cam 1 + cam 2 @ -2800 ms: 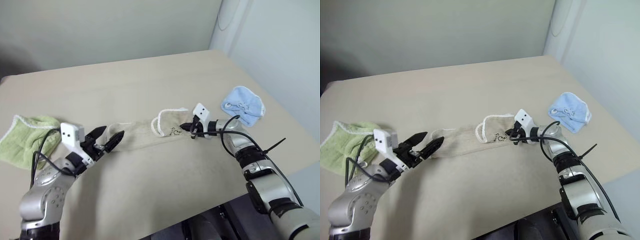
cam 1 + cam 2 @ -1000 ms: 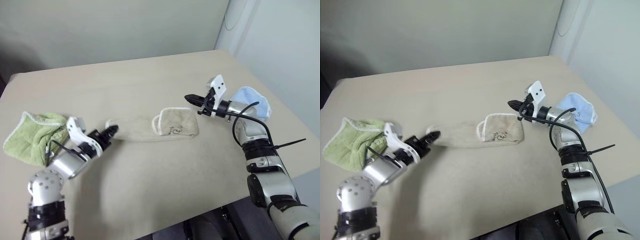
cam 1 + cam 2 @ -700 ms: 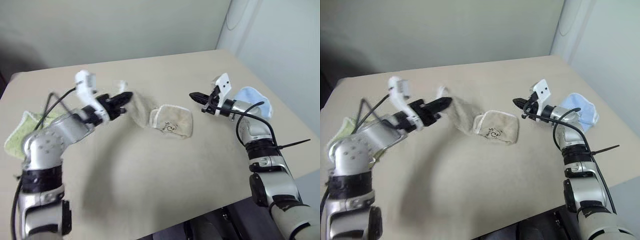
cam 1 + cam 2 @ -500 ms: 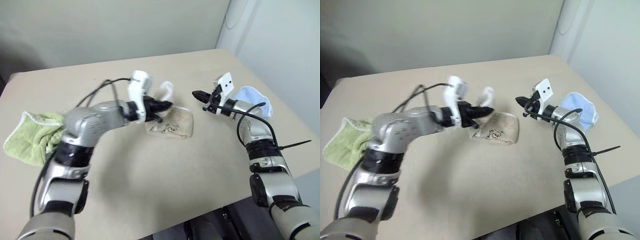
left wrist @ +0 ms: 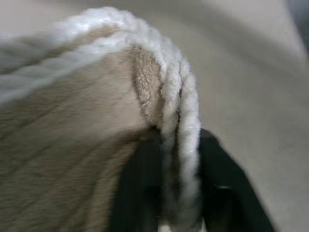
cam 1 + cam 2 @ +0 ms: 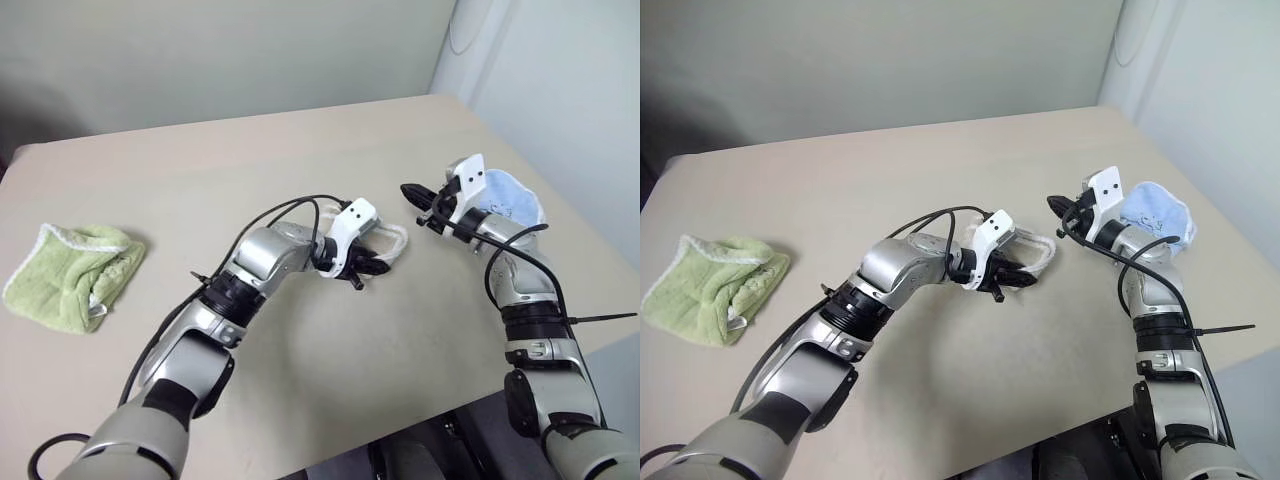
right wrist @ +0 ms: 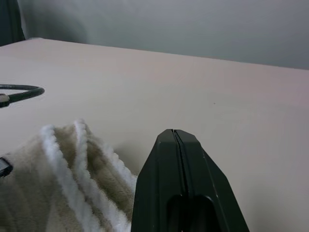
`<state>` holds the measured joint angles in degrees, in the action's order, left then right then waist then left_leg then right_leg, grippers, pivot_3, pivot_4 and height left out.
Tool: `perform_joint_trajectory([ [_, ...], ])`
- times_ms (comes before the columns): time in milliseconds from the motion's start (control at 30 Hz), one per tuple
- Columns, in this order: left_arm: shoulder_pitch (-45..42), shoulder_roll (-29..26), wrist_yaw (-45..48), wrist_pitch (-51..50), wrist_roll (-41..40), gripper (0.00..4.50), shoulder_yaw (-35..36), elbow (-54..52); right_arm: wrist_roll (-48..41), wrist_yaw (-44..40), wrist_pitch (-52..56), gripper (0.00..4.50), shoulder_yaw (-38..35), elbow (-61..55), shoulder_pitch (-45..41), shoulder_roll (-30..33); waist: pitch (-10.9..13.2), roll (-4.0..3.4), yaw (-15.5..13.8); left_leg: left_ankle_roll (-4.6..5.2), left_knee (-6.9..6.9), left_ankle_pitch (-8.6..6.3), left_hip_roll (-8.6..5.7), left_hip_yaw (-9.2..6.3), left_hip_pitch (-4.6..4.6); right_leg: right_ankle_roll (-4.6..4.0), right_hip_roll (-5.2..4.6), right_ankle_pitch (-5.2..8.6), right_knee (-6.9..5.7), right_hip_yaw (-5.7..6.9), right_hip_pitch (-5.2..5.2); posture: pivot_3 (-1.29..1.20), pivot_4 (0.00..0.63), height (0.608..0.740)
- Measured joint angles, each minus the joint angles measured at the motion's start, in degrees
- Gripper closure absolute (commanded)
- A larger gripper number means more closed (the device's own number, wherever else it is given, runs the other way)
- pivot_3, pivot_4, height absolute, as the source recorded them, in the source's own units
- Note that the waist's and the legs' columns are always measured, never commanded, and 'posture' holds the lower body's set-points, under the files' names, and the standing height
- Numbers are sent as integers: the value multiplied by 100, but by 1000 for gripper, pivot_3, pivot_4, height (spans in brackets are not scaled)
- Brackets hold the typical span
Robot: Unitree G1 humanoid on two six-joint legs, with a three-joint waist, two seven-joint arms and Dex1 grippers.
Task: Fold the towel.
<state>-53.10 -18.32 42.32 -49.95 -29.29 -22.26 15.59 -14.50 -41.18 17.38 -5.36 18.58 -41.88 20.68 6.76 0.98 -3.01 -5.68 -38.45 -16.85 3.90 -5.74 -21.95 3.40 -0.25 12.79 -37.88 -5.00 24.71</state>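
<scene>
While the left pincer [image 6: 368,268] grips the beige terry towel's [image 6: 1038,252] white stitched edge on the tan surface [image 6: 200,180], the right pincer [image 6: 1056,208] hovers clenched, empty.

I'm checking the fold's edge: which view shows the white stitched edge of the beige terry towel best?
The left wrist view: the beige terry towel has its white edge lying between the left hand's fingers. The right wrist view shows the edge layers; the eye views show little.
</scene>
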Motion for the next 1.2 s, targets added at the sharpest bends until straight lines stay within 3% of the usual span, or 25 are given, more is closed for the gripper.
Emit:
perform_joint_trajectory([
  [167, 168, 43, -1, -153, -216, 670, 761, -473, -2, -14, 105, 4500, 6, -28, 7, 38, 0, 0, -4, 4, -19, -1, -3, 1, -2, 6, 0, -4, 0, -4, -2, 0, 150, 740],
  [267, 421, -79, -38, -143, -349, 670, 1269, -920, -27, -123, 225, 4500, 32, -47, 8, 99, 0, 0, -1, 4, -20, -1, -2, 3, -2, 6, 2, -4, 1, -5, -2, 0, 150, 740],
  [367, 644, -240, -299, 120, -263, 1336, 1869, -947, -168, -336, 496, 4500, 54, -203, 100, 241, 0, 0, 3, 4, -21, -1, -2, 1, -2, 6, 2, -4, 0, -5, -2, 0, 150, 740],
  [433, 748, -354, -389, 479, -127, 2048, 2154, -883, -286, -472, 723, 4500, 89, -430, 218, 276, 0, 0, 3, 4, -23, -1, -2, 1, -2, 6, 3, -4, 1, -5, -2, 0, 150, 740],
  [667, 1070, -316, -148, 1456, 601, 4477, 1823, -424, -518, -644, 1209, 4500, 502, -976, 382, 26, -1, 1, -3, 22, -45, -10, -8, -11, 0, 6, -1, -4, 2, -6, -12, 0, 150, 740],
  [900, 1256, -179, 53, 2439, 1385, 4477, 1261, 899, -16, -417, 919, 4500, 1087, 182, 594, -376, -4, -2, 4, 31, -43, -16, -7, -47, 2, 7, -11, -7, -1, -11, -2, 0, 150, 740],
  [1033, 1198, -59, 24, 2873, 1599, 4477, 1273, 1242, 172, -261, 505, 4500, 1133, 495, 516, -381, -16, -18, 9, 71, -44, -38, -15, -35, 49, 4, -10, -6, 1, -16, -57, 0, 150, 740],
  [1133, 1368, 172, -59, 2846, 1199, 4477, 1819, 1042, 75, -297, 531, 4500, 1041, 304, 618, -290, -15, -18, 5, 88, -58, -47, -27, -7, 34, -2, -12, -6, 2, -15, -55, 0, 150, 740],
  [1200, 1500, 201, -178, 2612, 688, 4500, 2355, 602, -96, -365, 698, 4130, 843, 37, 728, -97, -12, -16, 4, 68, -65, -37, -25, -1, 9, -2, -7, -6, 9, -11, -38, 0, 150, 740],
])
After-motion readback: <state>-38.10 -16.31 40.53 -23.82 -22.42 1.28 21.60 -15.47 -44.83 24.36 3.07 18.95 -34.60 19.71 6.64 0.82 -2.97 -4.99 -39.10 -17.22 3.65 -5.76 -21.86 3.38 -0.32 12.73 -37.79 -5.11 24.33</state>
